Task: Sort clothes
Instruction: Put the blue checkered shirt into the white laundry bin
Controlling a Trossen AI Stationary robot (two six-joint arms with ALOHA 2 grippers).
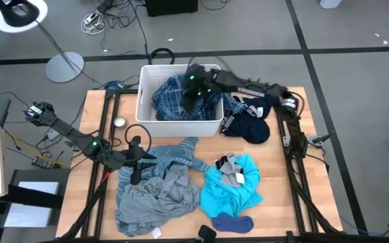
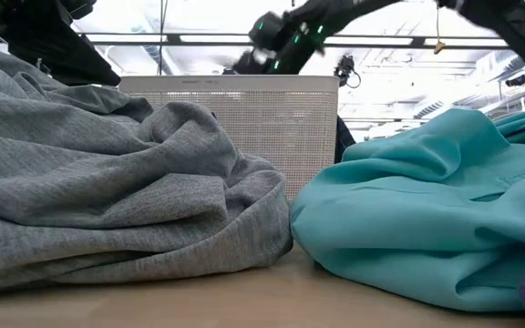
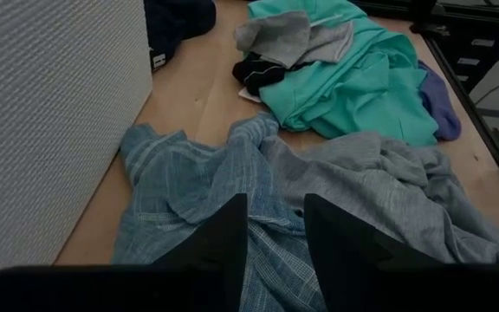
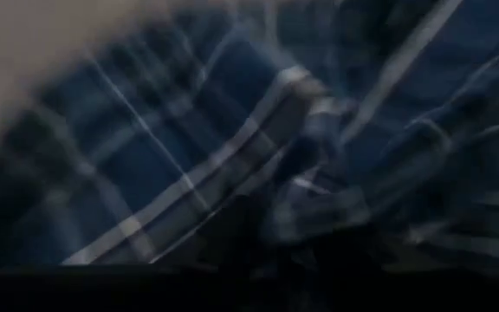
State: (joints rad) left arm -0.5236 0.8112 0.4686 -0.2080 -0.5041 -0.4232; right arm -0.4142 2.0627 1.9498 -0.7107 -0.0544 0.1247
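Only plaid shirt (image 4: 258,147) is seen at the right wrist; right hand's (image 1: 193,91) grip cannot be told. One bin (image 1: 147,84) is counted from above. Left hand (image 3: 275,230) is parted, empty.

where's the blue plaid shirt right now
In the high view the blue plaid shirt lies inside the white bin at the table's far edge, with the right gripper over it.
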